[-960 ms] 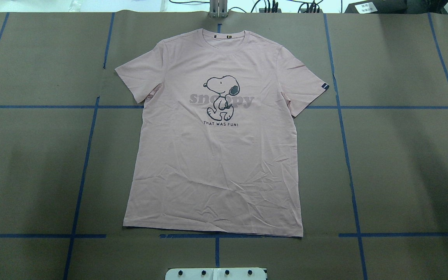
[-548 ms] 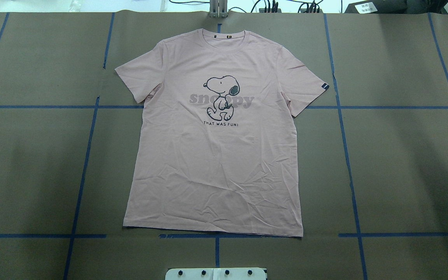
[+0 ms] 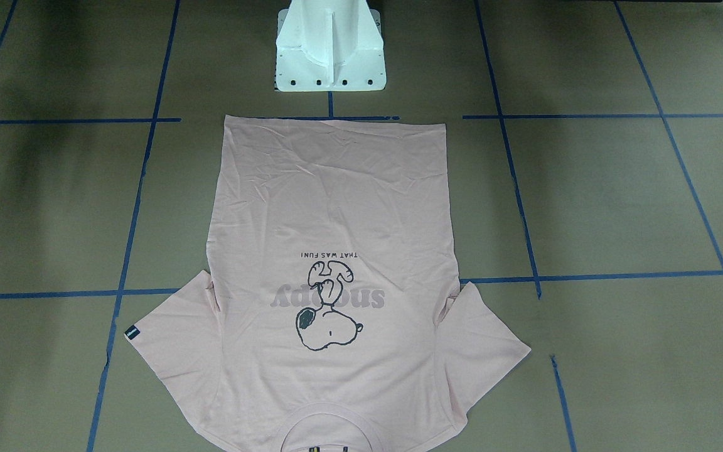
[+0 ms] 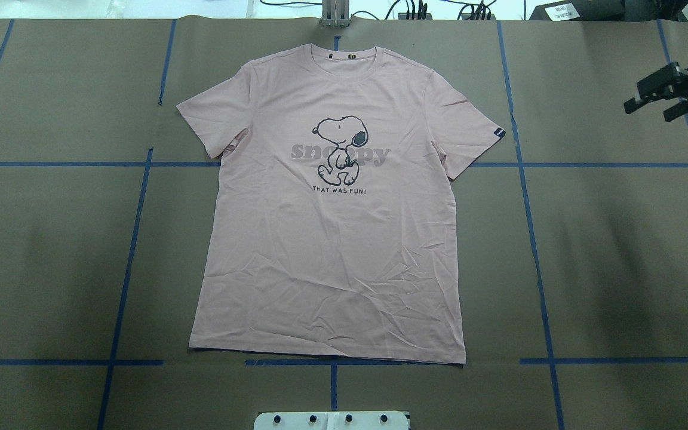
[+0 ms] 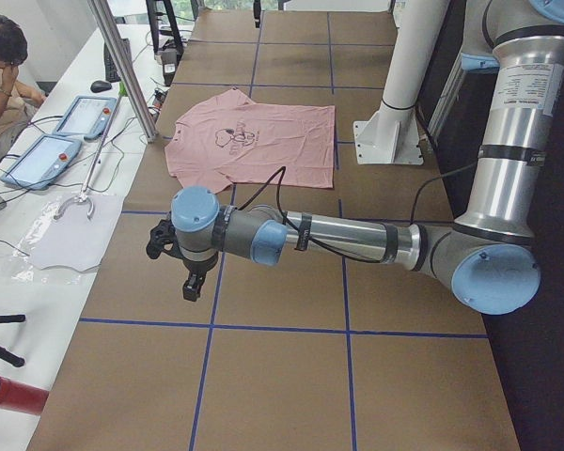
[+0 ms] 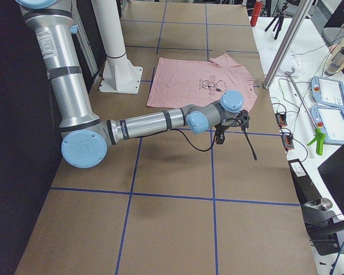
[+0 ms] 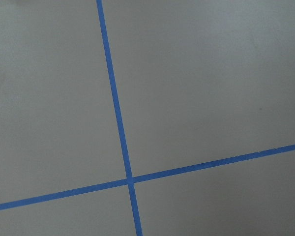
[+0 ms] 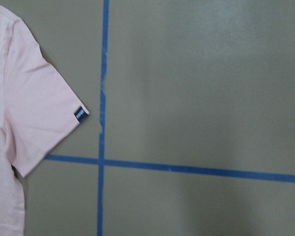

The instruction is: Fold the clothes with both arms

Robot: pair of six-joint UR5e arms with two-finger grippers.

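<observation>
The pale pink Snoopy T-shirt lies flat and face up on the brown table, collar at the far edge; it also shows in the front view. Its black sleeve tag shows in the right wrist view. My right gripper hovers over bare table far to the right of that sleeve, fingers apart and empty; it also shows in the right side view. My left gripper shows only in the left side view, well off the shirt over bare table; it is open.
The white pedestal base stands at the near edge by the shirt's hem. Blue tape lines grid the table. A side table with tablets, a metal post and a seated operator lie beyond the far edge.
My right gripper has moved in from the right edge of the overhead view, up and to the left. The shirt has not moved.
</observation>
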